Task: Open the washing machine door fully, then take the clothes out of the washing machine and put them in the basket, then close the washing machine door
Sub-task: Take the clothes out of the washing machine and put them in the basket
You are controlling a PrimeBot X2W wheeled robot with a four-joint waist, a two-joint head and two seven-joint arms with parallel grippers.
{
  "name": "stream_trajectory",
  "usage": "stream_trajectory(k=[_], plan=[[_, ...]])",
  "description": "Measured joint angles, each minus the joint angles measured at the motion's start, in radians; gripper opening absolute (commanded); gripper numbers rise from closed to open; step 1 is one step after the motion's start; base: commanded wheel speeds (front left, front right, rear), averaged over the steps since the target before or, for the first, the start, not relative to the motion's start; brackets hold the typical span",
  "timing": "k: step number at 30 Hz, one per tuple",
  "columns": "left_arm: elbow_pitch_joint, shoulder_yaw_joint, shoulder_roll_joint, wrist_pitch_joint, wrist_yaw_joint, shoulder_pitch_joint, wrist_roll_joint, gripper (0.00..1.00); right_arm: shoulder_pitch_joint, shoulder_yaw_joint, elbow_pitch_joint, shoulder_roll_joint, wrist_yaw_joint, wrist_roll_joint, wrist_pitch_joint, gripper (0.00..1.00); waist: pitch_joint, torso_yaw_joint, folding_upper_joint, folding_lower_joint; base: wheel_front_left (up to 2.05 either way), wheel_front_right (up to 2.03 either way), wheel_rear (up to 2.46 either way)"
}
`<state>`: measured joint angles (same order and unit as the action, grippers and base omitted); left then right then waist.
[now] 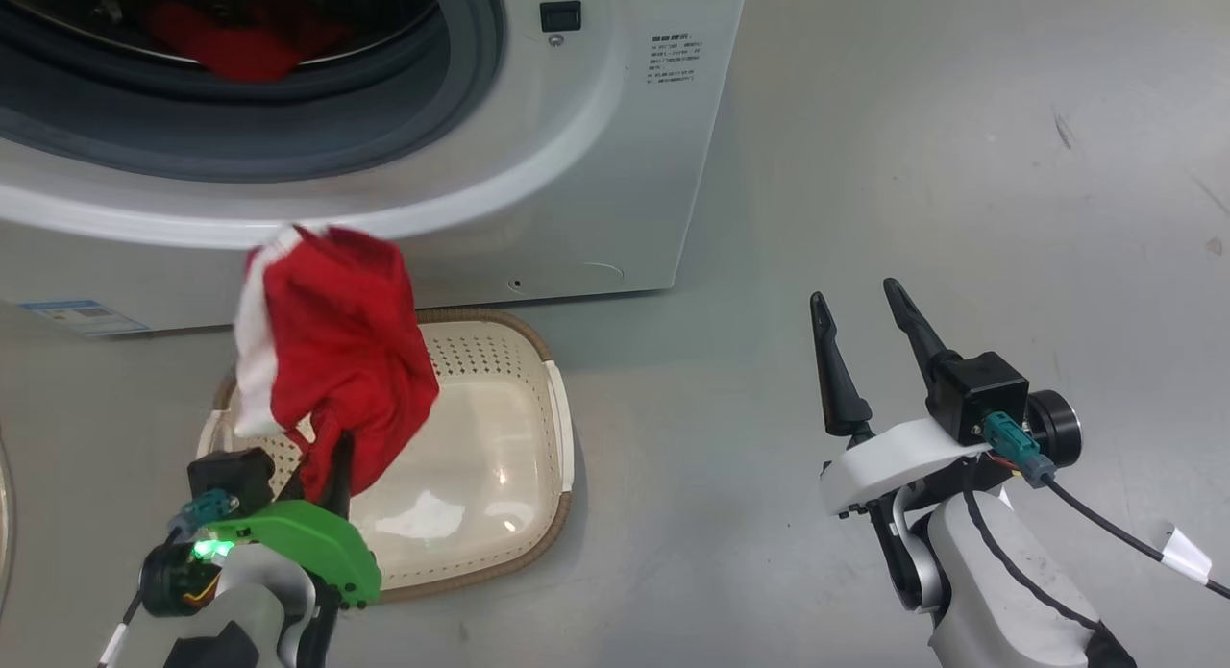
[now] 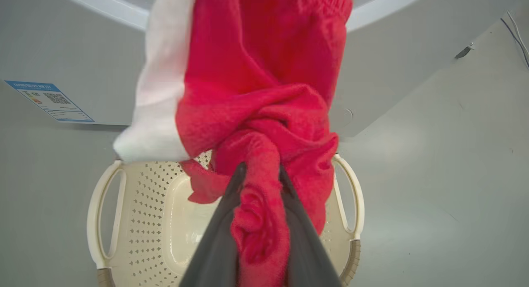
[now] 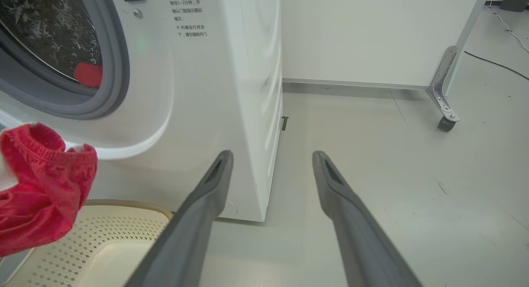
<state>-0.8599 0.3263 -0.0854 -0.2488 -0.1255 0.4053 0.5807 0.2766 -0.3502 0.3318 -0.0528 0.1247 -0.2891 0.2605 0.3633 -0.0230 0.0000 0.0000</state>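
Starting at the lower left of the head view, my left gripper (image 1: 332,461) is pinching a bunched fold of the red garment (image 1: 336,360), with cloth wadded thick between its fingers. That wad is my first worry. When I spread the fingers, the fabric may cling to one of them and ride along instead of dropping.

The garment hangs over the left half of the basket (image 1: 559,408). Its white-trimmed edge reaches toward the left rim. If I release from here, I judge part of it could drape over that rim or slide onto the floor (image 1: 865,120), so I would want it nearer the basket's middle first. The basket looks light. If I dip too low, a finger could strike its wall and shove it along the floor.

At the lower right, my right gripper (image 1: 854,293) is spread wide and holds nothing. It sits over bare floor, well apart from the basket, so it poses little risk.

Farther up the frame, the machine (image 1: 596,168) stands just behind the basket. More red clothes (image 1: 231,43) lie in the drum at the upper left. When I pull those out, they could catch on the grey gasket (image 1: 384,120).
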Motion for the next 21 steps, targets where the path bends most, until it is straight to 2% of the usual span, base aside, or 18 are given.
stream_trajectory(k=[4,5,15,16,17,18,21], plan=[[-0.007,-0.007,-0.024,0.000,0.000,-0.008,-0.003,0.00,0.000,0.005,-0.007,0.000,0.000,0.007,0.000,1.00,0.018,-0.002,0.0000,0.0000,0.00,0.00,0.00],[-0.029,-0.008,-0.051,0.000,0.000,-0.003,-0.011,0.00,0.002,0.009,-0.027,0.000,0.000,0.028,0.000,1.00,0.083,-0.009,0.0000,0.0000,0.00,0.00,0.00],[-0.070,-0.003,-0.057,0.000,0.000,0.074,-0.021,0.00,0.047,0.009,-0.063,0.000,0.000,0.040,0.000,1.00,0.203,-0.026,0.0000,0.0000,0.00,0.00,0.00],[-0.072,-0.002,-0.059,0.000,0.000,0.083,-0.026,0.16,0.054,0.009,-0.067,0.000,0.000,0.040,0.000,1.00,0.216,-0.028,0.0000,0.0000,0.00,0.00,0.00],[-0.076,-0.002,-0.061,0.000,0.000,0.092,-0.030,0.49,0.061,0.008,-0.069,0.000,0.000,0.040,0.000,1.00,0.228,-0.030,0.0000,0.0000,0.00,0.00,0.00],[-0.082,-0.004,-0.062,0.000,0.000,0.100,-0.030,1.00,0.068,0.007,-0.072,0.000,0.000,0.040,0.000,1.00,0.240,-0.032,0.0000,0.0000,0.00,0.00,0.00],[-0.107,-0.020,-0.061,0.000,0.000,0.114,-0.026,1.00,0.081,0.012,-0.074,0.000,0.000,0.041,0.000,1.00,0.271,-0.039,0.0000,0.0000,0.00,0.00,0.00]])
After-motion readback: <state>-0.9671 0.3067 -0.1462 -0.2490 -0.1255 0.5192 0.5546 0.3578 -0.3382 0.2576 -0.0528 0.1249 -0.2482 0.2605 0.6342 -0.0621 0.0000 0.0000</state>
